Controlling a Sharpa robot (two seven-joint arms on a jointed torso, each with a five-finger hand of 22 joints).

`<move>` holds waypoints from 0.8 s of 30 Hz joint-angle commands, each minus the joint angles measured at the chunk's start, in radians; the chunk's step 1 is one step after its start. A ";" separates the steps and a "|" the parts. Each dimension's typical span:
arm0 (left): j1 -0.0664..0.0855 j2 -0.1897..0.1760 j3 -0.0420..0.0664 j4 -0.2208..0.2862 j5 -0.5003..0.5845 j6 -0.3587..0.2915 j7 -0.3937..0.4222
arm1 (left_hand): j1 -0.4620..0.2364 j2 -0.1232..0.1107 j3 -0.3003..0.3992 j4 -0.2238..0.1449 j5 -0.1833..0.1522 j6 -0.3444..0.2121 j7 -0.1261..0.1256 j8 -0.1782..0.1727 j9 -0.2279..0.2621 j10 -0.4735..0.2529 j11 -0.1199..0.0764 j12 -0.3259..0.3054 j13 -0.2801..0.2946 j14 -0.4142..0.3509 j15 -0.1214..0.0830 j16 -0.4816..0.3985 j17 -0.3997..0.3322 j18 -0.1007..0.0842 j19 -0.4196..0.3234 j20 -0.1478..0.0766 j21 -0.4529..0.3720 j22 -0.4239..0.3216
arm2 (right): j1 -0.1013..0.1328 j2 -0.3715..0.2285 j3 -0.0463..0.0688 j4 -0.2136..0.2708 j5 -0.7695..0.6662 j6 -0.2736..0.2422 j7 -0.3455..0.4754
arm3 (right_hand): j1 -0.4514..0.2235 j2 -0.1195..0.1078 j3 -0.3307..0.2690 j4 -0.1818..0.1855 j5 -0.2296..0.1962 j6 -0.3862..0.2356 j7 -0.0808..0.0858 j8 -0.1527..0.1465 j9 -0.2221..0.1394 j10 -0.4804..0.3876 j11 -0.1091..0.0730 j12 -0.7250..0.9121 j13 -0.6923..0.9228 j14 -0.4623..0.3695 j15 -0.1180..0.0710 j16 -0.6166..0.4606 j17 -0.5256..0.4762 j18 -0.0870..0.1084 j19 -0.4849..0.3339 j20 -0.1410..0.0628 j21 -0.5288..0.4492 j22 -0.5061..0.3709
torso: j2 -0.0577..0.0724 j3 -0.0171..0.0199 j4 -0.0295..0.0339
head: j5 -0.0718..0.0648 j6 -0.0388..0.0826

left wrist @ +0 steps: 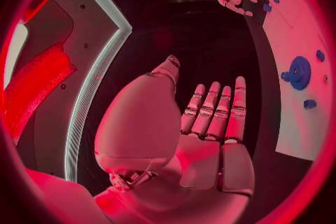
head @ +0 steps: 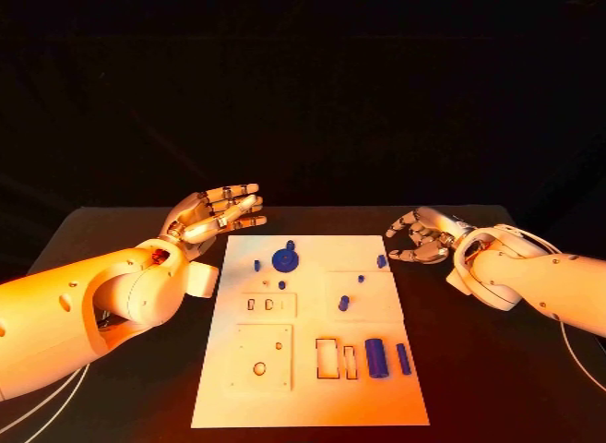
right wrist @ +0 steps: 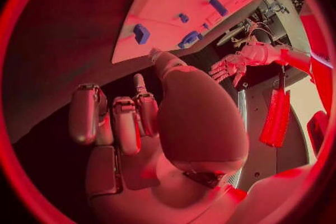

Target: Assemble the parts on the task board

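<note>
Head view first: the white task board (head: pixel 309 388) lies lengthwise in the middle of the black table (head: pixel 103 231), and both hands sit off its far corners, neither touching it. Left hand (head: pixel 220 214) hovers just beyond the board's far left corner, palm facing inward, fingers stretched out straight and close together, nothing in them; the left wrist view confirms it, fingers (left wrist: pixel 210 109) laid out side by side and empty. Right hand (head: pixel 422 235) is off the far right corner, fingers curled inward toward the palm with nothing visible between them, and the right wrist view shows those fingers (right wrist: pixel 129 120) bent in, holding nothing. On the board, a blue gear (head: pixel 285 257) sits near the far edge, with small blue pieces around it. A blue peg (head: pixel 344 302) stands on a raised white block right of centre. Down at the near right, a thick blue cylinder (head: pixel 376 357) lies beside a thinner blue rod (head: pixel 404 359), just right of two narrow slots (head: pixel 326 358). A square plate with holes (head: pixel 264 356) takes up the near left. No writing, label or brand can be read anywhere on board or arms.
</note>
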 commanded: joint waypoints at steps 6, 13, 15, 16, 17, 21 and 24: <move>0.001 0.002 0.000 -0.001 0.003 0.019 0.008 | 0.006 0.000 -0.006 0.000 -0.002 -0.007 0.090 -0.003 -0.002 -0.006 -0.003 -0.004 -0.001 -0.009 0.001 -0.004 -0.001 0.005 -0.010 0.000 -0.004 -0.001 | -0.022 0.021 -0.001 -0.036 0.006 0.056 0.065 | 0.019 0.000 0.001 -0.012 -0.025 -0.005 0.001 -0.006 -0.001 0.006 -0.003 0.006 0.085 0.092 0.006 0.003 0.207 0.011 -0.001 0.002 0.003 0.009 | 0.001 -0.0032 0.0010 | 0.003 -0.002; 0.001 0.003 0.000 -0.001 0.003 0.019 0.008 | 0.006 0.000 -0.006 0.000 -0.002 -0.007 0.090 -0.003 -0.002 -0.006 -0.003 -0.004 -0.001 -0.009 0.001 -0.004 -0.001 0.005 -0.010 0.000 -0.004 -0.001 | -0.030 0.036 -0.001 -0.053 -0.008 0.064 0.068 | 0.019 0.002 0.002 -0.012 -0.026 -0.006 0.001 -0.006 -0.002 0.008 -0.003 0.008 0.088 0.092 0.006 0.003 0.209 0.011 -0.001 0.002 0.003 0.009 | 0.000 -0.0047 0.0003 | 0.006 -0.010; 0.001 0.002 0.000 -0.001 0.003 0.019 0.008 | 0.006 0.000 -0.006 0.000 -0.002 -0.007 0.090 -0.003 -0.002 -0.006 -0.003 -0.004 -0.001 -0.009 0.001 -0.004 -0.001 0.005 -0.010 0.000 -0.004 -0.001 | -0.031 0.038 -0.001 -0.056 -0.009 0.068 0.067 | 0.020 0.003 0.002 -0.012 -0.025 -0.006 0.001 -0.007 -0.002 0.008 -0.003 0.008 0.088 0.092 0.006 0.003 0.208 0.011 -0.001 0.002 0.004 0.010 | 0.000 -0.0045 -0.0003 | 0.007 -0.011; 0.001 0.002 0.000 -0.001 0.003 0.019 0.008 | 0.006 0.000 -0.006 0.000 -0.002 -0.007 0.090 -0.003 -0.002 -0.006 -0.003 -0.004 -0.001 -0.009 0.001 -0.004 -0.001 0.005 -0.010 0.000 -0.004 -0.001 | -0.032 0.039 -0.001 -0.058 -0.009 0.070 0.067 | 0.021 0.004 0.003 -0.012 -0.024 -0.005 0.001 -0.007 -0.002 0.010 -0.003 0.010 0.090 0.092 0.006 0.003 0.208 0.010 0.000 0.002 0.004 0.010 | -0.001 -0.0042 -0.0009 | 0.008 -0.011; 0.001 0.002 0.000 -0.001 0.003 0.019 0.008 | 0.006 0.000 -0.006 0.000 -0.002 -0.007 0.090 -0.003 -0.002 -0.006 -0.003 -0.004 -0.001 -0.009 0.001 -0.004 -0.001 0.005 -0.010 0.000 -0.004 -0.001 | -0.033 0.040 -0.002 -0.059 -0.010 0.071 0.067 | 0.021 0.005 0.004 -0.013 -0.023 -0.005 0.001 -0.007 -0.002 0.011 -0.003 0.011 0.091 0.092 0.006 0.003 0.209 0.010 0.000 0.002 0.004 0.011 | 0.000 -0.0043 -0.0007 | 0.007 -0.012; 0.001 0.001 0.000 -0.002 0.003 0.018 0.008 | 0.006 0.000 -0.006 0.000 -0.002 -0.007 0.090 -0.003 -0.002 -0.006 -0.003 -0.004 -0.001 -0.009 0.001 -0.004 -0.001 0.005 -0.010 0.000 -0.004 -0.001 | -0.037 0.049 -0.002 -0.066 -0.011 0.077 0.065 | 0.022 0.009 0.008 -0.015 -0.016 0.001 0.001 -0.005 -0.001 0.015 -0.003 0.015 0.096 0.092 0.006 0.003 0.209 0.010 0.002 0.002 0.007 0.014 | -0.001 -0.0036 -0.0024 | 0.009 -0.015; 0.001 0.001 0.000 -0.002 0.003 0.019 0.008 | 0.006 0.000 -0.006 0.000 -0.002 -0.007 0.090 -0.003 -0.002 -0.006 -0.003 -0.004 -0.001 -0.009 0.001 -0.004 -0.001 0.005 -0.010 0.000 -0.004 -0.001 | -0.038 0.055 -0.002 -0.069 -0.014 0.079 0.063 | 0.022 0.012 0.013 -0.016 -0.013 0.008 0.001 -0.003 0.000 0.019 -0.004 0.019 0.101 0.092 0.005 0.003 0.207 0.009 0.004 0.001 0.009 0.016 | -0.001 -0.0033 -0.0014 | 0.008 -0.016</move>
